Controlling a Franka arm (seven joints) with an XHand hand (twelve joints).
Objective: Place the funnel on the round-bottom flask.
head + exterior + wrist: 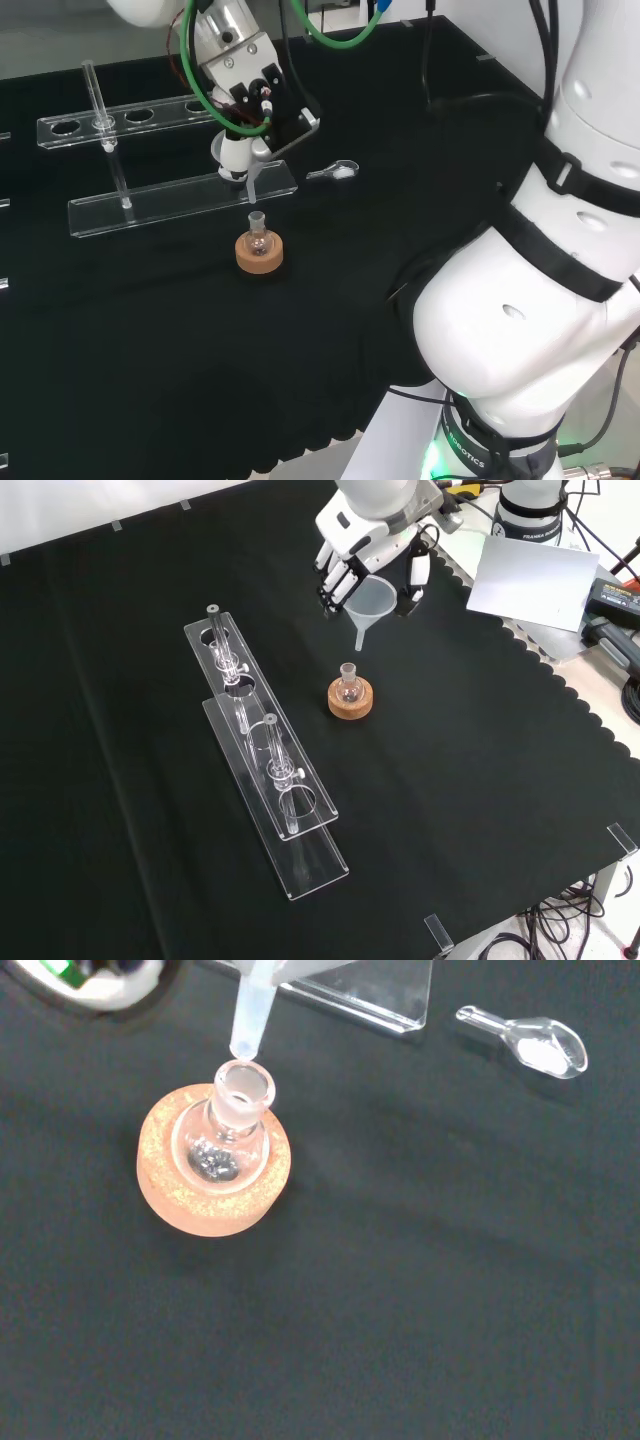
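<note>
Funnel (372,598), translucent white plastic with wide cone and narrow stem, pinched at its rim by robot hand (372,542), hanging upright just above neck of small clear round-bottom flask (348,685) on cork ring (350,702)

Head cam sits behind the arm, looking over it at the round cork ring stand (260,253). Front cam faces back, high up. Wrist cam hangs right above that ring (214,1160). All three share it (350,698).
</note>
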